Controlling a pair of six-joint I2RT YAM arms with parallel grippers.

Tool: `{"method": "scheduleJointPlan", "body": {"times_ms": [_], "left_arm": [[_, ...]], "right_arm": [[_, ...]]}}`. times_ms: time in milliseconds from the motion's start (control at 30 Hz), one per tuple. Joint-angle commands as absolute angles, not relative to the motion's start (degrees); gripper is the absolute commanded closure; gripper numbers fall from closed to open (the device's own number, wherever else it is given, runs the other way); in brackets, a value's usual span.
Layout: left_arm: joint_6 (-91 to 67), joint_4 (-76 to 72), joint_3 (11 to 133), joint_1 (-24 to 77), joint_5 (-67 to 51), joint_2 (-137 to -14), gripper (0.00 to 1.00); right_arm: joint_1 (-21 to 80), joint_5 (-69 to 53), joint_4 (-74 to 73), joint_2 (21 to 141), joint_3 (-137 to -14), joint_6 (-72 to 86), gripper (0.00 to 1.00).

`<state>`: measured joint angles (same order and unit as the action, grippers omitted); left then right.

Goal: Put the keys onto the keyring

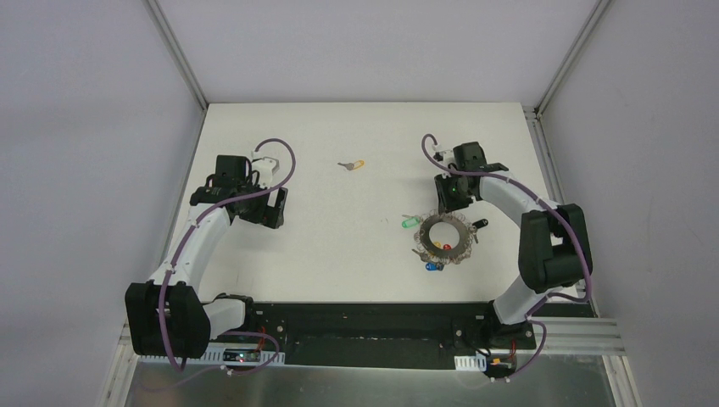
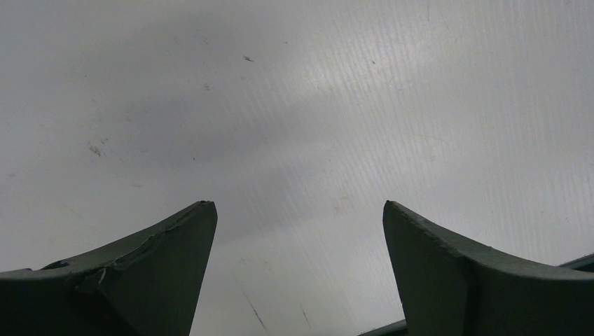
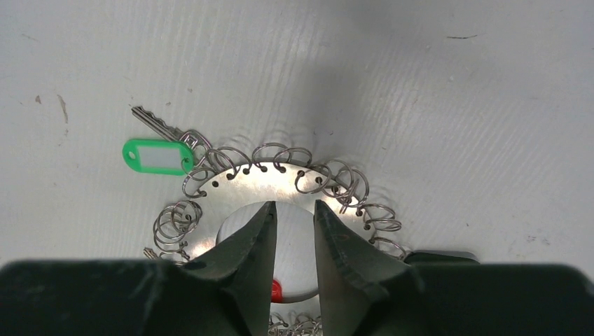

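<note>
- Over the keyring [image 3: 266,187], the right gripper [image 3: 294,208] points down, its fingers narrowly parted and holding nothing.
- Left gripper [image 2: 298,204] hangs above the table [image 2: 315,105], spread wide and holding nothing.

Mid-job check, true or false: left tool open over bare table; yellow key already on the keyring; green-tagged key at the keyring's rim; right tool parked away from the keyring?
Left tool open over bare table: true.
Yellow key on the keyring: false, it lies alone, well apart.
Green-tagged key at the rim: true.
Right tool parked away: false, it hangs over the ring.
</note>
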<state>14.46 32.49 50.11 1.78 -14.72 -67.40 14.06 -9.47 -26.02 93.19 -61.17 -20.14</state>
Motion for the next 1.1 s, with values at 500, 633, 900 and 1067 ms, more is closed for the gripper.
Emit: {"method": "scheduleJointPlan", "body": {"times_ms": [500,633,900,1067], "left_arm": [[15.70,33.64,52.03,1.49,-15.72,-67.85,0.09],[15.66,33.75,52.12,1.49,-15.66,-67.81,0.09],[15.74,33.75,52.11,1.49,-15.67,-68.02,0.09],[15.78,33.84,52.21,1.49,-15.90,-68.33,0.09]], "right_arm": [[11.75,-13.20,-28.06,99.58,-66.80,-16.79,0.76],[11.70,-14.35,-28.53,100.34,-67.78,-16.83,0.75],[11.70,-14.32,-28.66,100.46,-67.60,-17.18,0.73],[11.73,-12.49,-28.12,101.27,-67.75,-17.31,0.75]]}}
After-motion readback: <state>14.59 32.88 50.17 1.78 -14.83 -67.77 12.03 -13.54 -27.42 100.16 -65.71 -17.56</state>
